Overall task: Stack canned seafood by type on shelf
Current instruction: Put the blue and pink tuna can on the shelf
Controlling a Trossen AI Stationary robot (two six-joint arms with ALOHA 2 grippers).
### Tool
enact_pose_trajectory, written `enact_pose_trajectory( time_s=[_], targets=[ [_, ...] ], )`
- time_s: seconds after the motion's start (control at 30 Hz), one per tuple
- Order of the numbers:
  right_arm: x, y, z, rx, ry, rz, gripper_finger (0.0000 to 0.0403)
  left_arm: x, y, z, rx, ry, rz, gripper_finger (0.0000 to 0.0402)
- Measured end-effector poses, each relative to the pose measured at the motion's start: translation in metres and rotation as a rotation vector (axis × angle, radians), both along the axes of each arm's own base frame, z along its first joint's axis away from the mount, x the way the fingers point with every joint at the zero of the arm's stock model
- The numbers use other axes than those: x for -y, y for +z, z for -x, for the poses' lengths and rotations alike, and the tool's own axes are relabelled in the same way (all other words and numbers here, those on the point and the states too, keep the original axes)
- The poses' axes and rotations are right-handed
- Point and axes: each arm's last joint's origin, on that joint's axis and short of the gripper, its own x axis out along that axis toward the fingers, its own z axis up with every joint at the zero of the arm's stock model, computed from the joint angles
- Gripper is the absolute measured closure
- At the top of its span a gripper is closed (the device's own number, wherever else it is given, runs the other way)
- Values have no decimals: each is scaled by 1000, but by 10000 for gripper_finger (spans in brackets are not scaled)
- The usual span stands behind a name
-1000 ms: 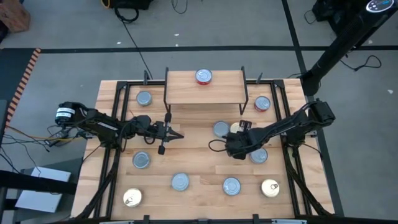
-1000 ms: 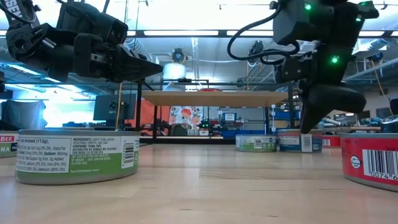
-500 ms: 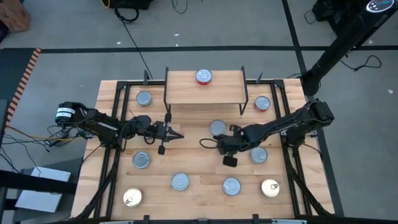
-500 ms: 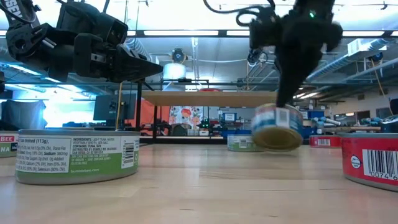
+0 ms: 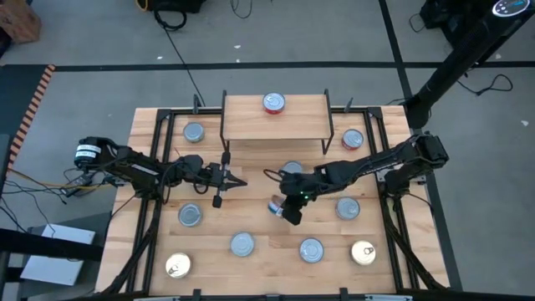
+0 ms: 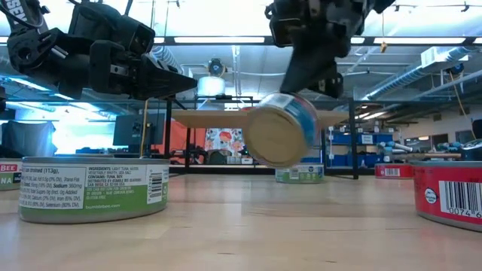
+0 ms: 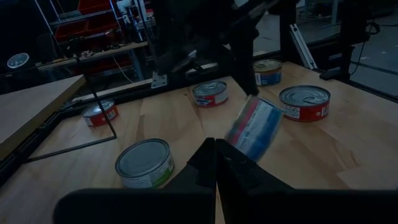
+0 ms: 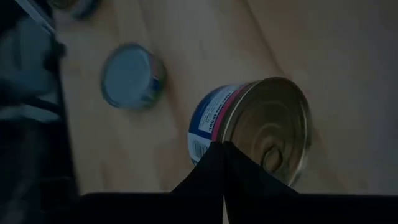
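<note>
holding a tilted gold-topped tin clear of the table, right gripper is clamped on it; left gripper closed, empty.

I'm working in a lab or workshop. The low view's background shows ceiling lights, exposed ducts at upper right and racks. The high view's top shows grey floor with loose cables.
</note>
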Motion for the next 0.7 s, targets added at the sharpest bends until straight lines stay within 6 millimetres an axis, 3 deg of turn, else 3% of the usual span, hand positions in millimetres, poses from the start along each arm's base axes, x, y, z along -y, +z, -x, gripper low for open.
enact_pose_trajectory(
  time_s=[0.33, 0.7],
  targets=[
    [7, -31, 5, 30, -47, -173, 400, 0, 0, 0, 0, 0, 0, 394],
    [11, -40, 11, -6, -70, -173, 375, 0, 0, 0, 0, 0, 0, 394]
  ],
)
